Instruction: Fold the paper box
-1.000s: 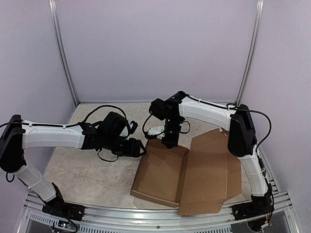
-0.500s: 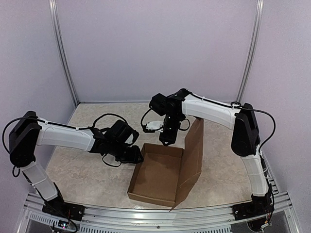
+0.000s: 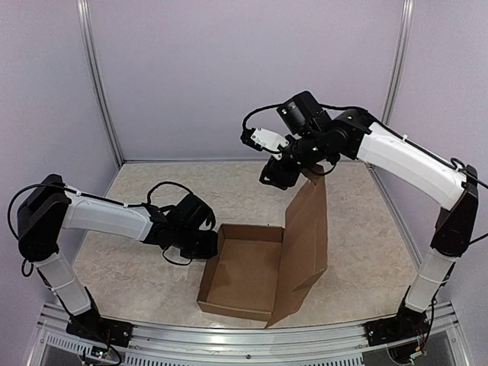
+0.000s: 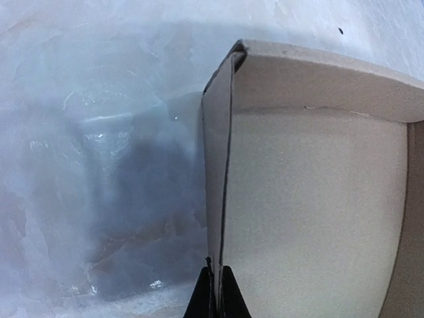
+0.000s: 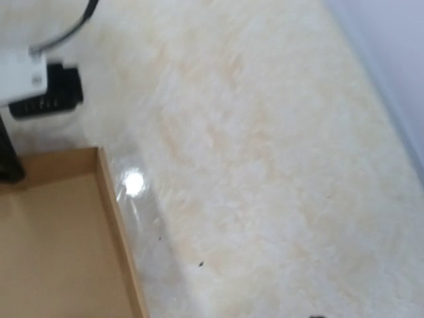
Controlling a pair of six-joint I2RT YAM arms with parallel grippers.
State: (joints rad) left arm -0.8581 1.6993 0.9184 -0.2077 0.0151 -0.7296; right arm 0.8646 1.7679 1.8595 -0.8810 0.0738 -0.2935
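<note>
The paper box (image 3: 252, 274) is plain brown cardboard without any print. It lies on the near middle of the table (image 3: 130, 267), a little to the right side. Its base makes a shallow tray with low walls standing up at the left and at the far side. The big lid panel stands almost upright at the right side of the tray.

My left pincer (image 3: 207, 245) is closed together on the left wall of the tray, close to its far corner; in my left wrist view the thin wall sits between the two dark tips (image 4: 216, 295).

My right pincer (image 3: 276, 175) hangs high, just beside the top edge of the lid. Its fingers are apart.

The table is pale beige, like marble, and shiny. Plain lilac walls (image 3: 244, 76) with metal posts (image 3: 99, 91) stand around it.
</note>
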